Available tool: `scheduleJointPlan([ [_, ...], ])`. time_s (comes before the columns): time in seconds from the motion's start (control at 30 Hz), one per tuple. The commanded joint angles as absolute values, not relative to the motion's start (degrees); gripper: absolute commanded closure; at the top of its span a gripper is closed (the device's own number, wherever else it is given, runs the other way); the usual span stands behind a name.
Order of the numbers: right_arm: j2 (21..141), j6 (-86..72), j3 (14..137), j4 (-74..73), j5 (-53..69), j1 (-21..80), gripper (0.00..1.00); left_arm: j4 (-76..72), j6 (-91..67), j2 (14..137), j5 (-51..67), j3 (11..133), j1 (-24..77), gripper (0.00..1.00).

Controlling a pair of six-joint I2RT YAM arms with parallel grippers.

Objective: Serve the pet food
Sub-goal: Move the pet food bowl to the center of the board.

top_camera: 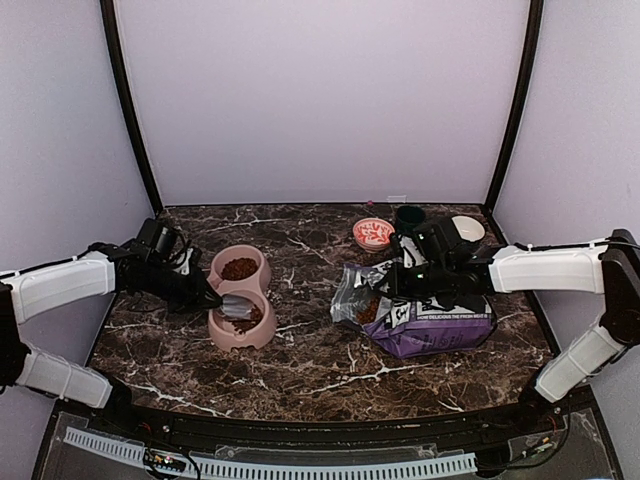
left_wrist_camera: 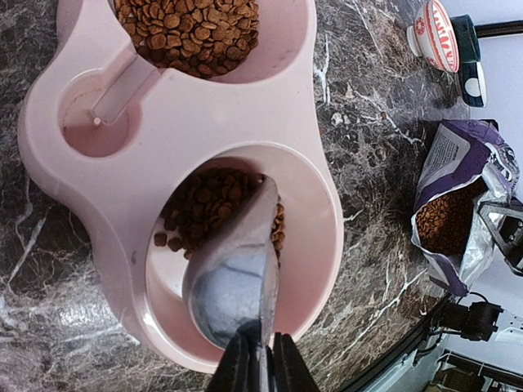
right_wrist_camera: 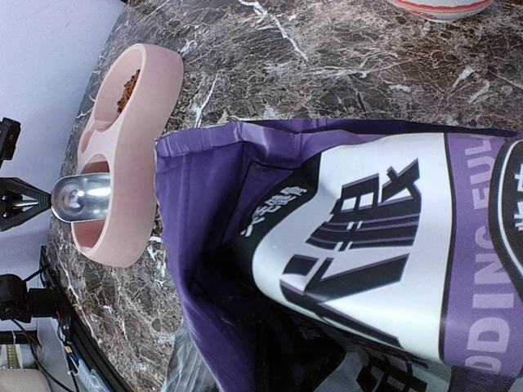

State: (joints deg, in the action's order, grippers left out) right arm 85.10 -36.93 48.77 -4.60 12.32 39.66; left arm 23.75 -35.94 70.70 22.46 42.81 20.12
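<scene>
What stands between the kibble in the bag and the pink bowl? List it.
Nothing visible. Only bare marble table lies between the kibble in the bag and the pink bowl; the left tool holds the scoop over its near compartment.

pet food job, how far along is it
Done: both wells of the bowl hold kibble. In hand: the left claw grips a scoop, tipped over the near well and looking empty; the right claw sits at the open bag. Left: maybe topping up the near well, then parking the scoop.
</scene>
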Motion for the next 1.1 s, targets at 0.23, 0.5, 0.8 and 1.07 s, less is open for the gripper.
scheduleJointPlan([
  [0.23, 83.78, -36.62, 47.21, -8.36, 9.82, 37.88, 1.00, 21.83, -31.00, 78.39, 15.90, 47.01, 20.34, 1.00],
  [0.5, 83.01, -36.90, 47.89, -9.26, 9.56, 37.89, 1.00, 24.02, -28.49, 79.95, 13.12, 51.02, 20.99, 1.00],
  [0.8, 80.98, -38.15, 47.08, -9.73, 10.35, 37.87, 1.00, 29.94, -27.04, 77.60, 7.92, 53.46, 24.99, 1.00],
  [1.07, 79.65, -39.36, 46.06, -9.46, 11.29, 37.92, 1.00, 36.35, -25.18, 76.67, 2.32, 57.83, 27.70, 1.00],
])
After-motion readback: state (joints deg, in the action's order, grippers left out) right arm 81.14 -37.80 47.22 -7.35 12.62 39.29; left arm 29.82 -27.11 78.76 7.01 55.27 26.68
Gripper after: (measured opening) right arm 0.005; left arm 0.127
